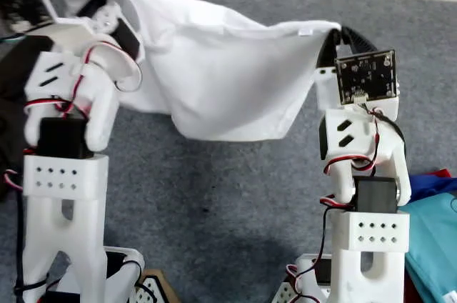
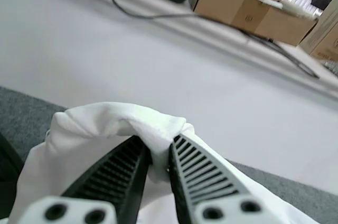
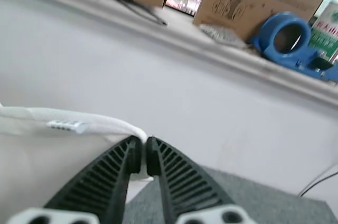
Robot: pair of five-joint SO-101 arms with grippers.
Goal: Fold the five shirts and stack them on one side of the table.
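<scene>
White shirt (image 1: 221,81) hangs stretched above the grey desk (image 1: 214,203) between the left hand (image 2: 158,152) and right hand (image 3: 143,145), each clamped on a top corner, probably to spread it flat for folding.

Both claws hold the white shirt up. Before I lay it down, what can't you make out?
1. High view: the white shirt drapes over the left claw.
2. High view: the hanging shirt hides the table behind it.
3. High view: the teal shirt and blue shirt are cut by the edge and the right arm; count unclear.
</scene>
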